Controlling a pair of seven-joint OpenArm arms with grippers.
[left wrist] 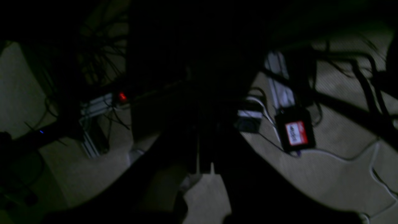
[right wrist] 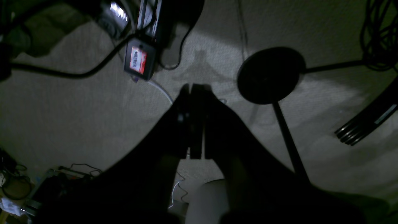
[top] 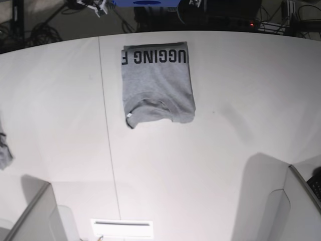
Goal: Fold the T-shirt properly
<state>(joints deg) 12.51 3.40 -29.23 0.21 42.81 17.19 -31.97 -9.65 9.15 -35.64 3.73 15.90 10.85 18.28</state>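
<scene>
The T-shirt (top: 158, 83) lies folded into a neat grey rectangle at the far middle of the white table (top: 225, 150). Its black block lettering (top: 155, 56) runs along the far edge and its collar faces the near side. Both grippers show partly at the top edge of the base view. In the right wrist view my right gripper (right wrist: 194, 88) is a dark shape over carpet, fingers pressed together with nothing between them. My left gripper (left wrist: 200, 102) is almost lost in darkness in the left wrist view, its fingers together and holding nothing.
A small grey cloth scrap (top: 4, 150) lies at the table's left edge. Grey panels stand at the near left (top: 35, 216) and near right (top: 296, 201). Below the arms are carpet, cables, a black box with a red label (right wrist: 139, 59) and a round black stand base (right wrist: 270, 74).
</scene>
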